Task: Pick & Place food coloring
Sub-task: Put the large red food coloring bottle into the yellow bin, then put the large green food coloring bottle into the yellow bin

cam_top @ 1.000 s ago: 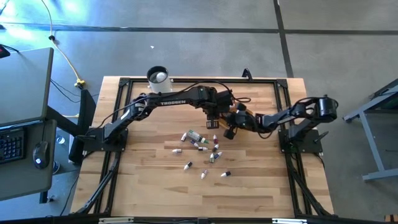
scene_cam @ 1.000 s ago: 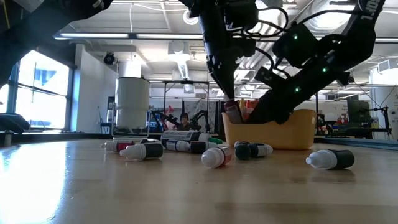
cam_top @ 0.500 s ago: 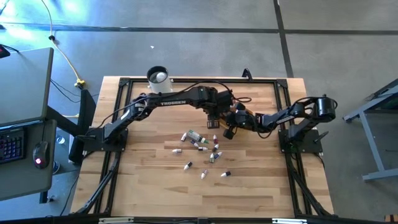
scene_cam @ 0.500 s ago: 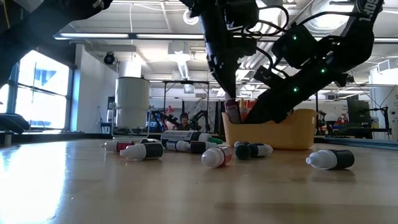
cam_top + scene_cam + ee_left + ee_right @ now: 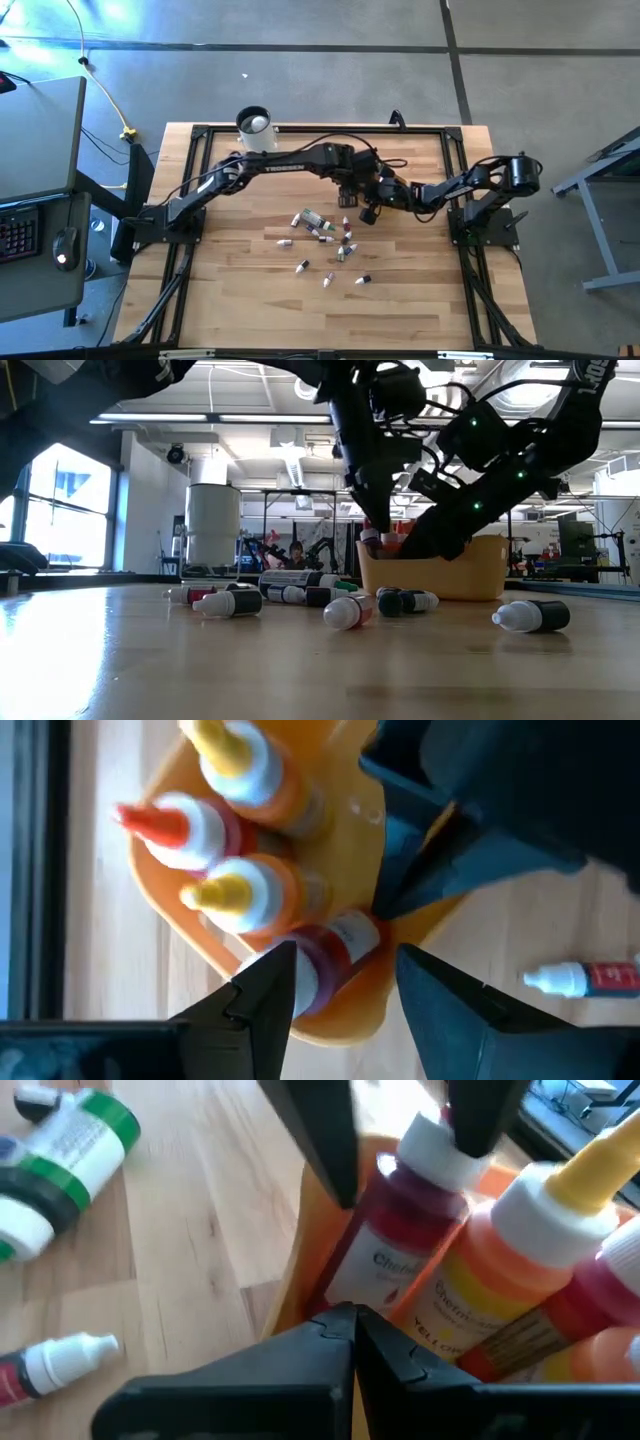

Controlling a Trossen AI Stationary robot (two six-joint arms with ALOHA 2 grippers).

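Left gripper sits spread around a red food coloring bottle in the orange tray, frame center; right gripper pinches the tray's rim.

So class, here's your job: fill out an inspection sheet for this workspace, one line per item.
Surface: wooden table, framed by black rails.
Job's things: food coloring bottles scattered mid-table; more bottles stand in the orange tray, among them a dark red bottle.
Clutter: a cup at the table's far edge.
Grippers: left gripper is over the tray, astride the dark red bottle; right gripper is clamped on the tray's wall.
Cables: yellow cable on the floor.
Surroundings: side desk with keyboard and mouse.
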